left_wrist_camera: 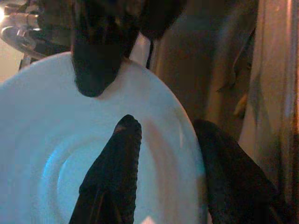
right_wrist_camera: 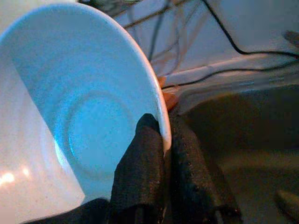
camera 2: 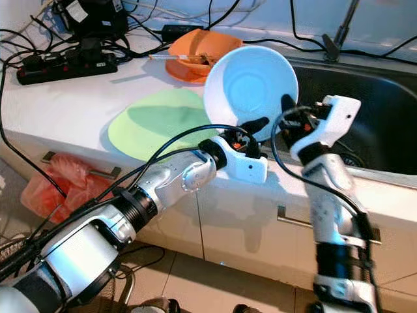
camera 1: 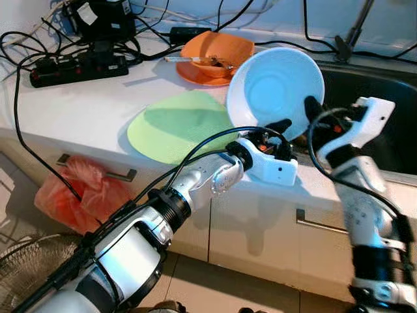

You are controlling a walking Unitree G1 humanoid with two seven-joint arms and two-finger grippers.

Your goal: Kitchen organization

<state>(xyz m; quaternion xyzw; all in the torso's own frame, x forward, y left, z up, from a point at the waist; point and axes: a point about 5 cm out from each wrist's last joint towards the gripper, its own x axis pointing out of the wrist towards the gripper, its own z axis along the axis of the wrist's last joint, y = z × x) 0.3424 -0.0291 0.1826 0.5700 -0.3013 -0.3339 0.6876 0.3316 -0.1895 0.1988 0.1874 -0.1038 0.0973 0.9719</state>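
A white bowl [camera 1: 273, 88] was held tilted on edge above the table [camera 1: 78, 111], beside the sink [camera 1: 384, 117]. Its rim was clamped by the right gripper [camera 1: 311, 111], and likewise by the left gripper [camera 1: 277, 130] from below. A green plate [camera 1: 176, 127] and an orange bowl [camera 1: 215, 55] were seen behind.

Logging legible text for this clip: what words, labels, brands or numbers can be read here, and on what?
No text reads legibly.
White tag on the black device at the counter's back: too small and blurred.
White bowl, green plate, orange bowl, power strip: no markings visible.
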